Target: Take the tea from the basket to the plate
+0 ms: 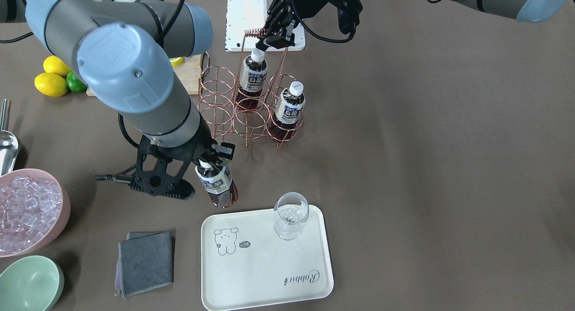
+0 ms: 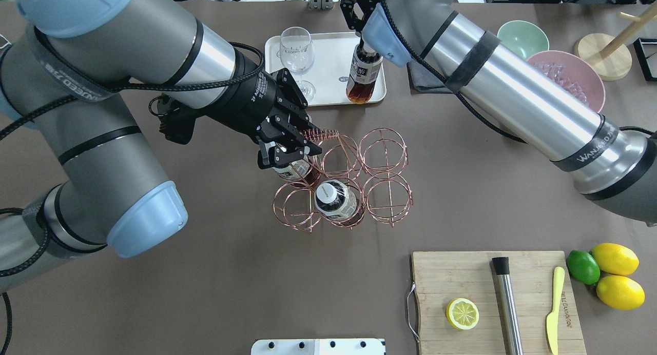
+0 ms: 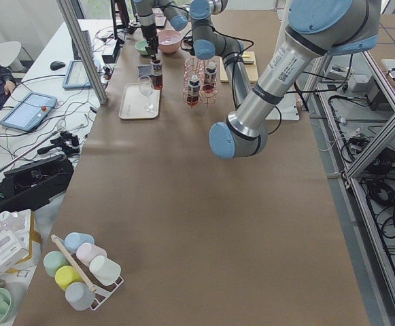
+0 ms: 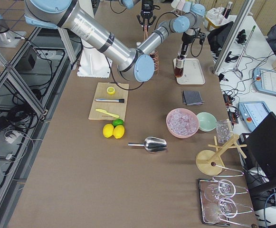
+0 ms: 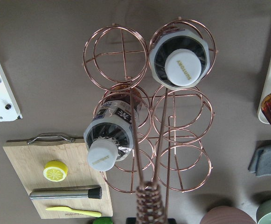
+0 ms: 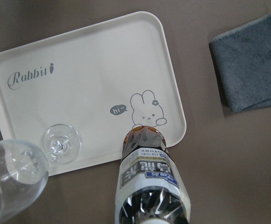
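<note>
Over plate [image 1: 269, 275] rim, drawing-side corner: tea [image 1: 218, 187] clamped at neck in right end effector [image 1: 211, 160], nearly upright, base hanging half past the edge. Risk of tipping off the rim if released here; risk of clipping glass [image 1: 291, 214] if swung inward. Left end effector [image 1: 273, 37] at basket [image 1: 215, 99] handle, closed on it. Counts: tea x3 (one held, two in basket, one leaning), plate x1, glass x1, basket x1 with six cells.

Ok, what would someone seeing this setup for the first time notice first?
Probably the right claw holding a bottle of dark tea by its top at the edge of the cream plate, where a clear glass stands. Next, the copper wire basket mid-table with two more bottles, one leaning, and the left claw at its coiled handle.
</note>
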